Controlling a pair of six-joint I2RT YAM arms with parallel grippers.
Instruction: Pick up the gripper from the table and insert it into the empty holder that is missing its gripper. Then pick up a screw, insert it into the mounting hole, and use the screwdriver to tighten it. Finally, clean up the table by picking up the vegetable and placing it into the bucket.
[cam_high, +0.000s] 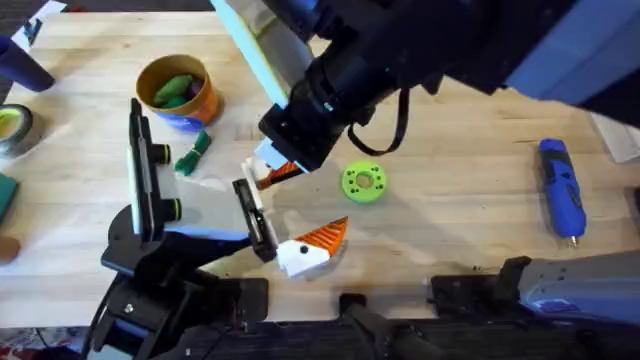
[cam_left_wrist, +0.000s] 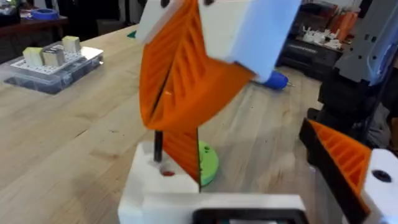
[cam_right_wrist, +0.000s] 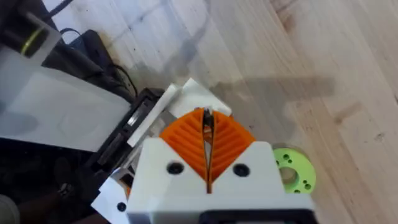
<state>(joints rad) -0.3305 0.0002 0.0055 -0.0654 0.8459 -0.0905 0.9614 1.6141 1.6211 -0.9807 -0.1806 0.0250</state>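
Note:
My left gripper (cam_high: 290, 205) stands open low over the table (cam_high: 450, 230), its white fingers with orange pads far apart. One finger (cam_left_wrist: 183, 155) sits in a white holder block (cam_left_wrist: 149, 180); the other finger (cam_left_wrist: 342, 162) is off to the side. My right gripper (cam_high: 278, 172) reaches across from the far right and is shut on a thin dark screw (cam_left_wrist: 158, 142) just above that block. The screw (cam_right_wrist: 207, 124) shows between its orange pads. The blue screwdriver (cam_high: 560, 185) lies at the right. The dark green vegetable (cam_high: 195, 150) lies beside the orange bucket (cam_high: 205, 100).
A flat bright-green ring disc (cam_high: 363, 182) lies just right of the two grippers. A grey tape roll (cam_high: 12, 128) sits at the left edge. The bucket holds green pieces. A clear parts box (cam_left_wrist: 53, 62) stands farther off on the table.

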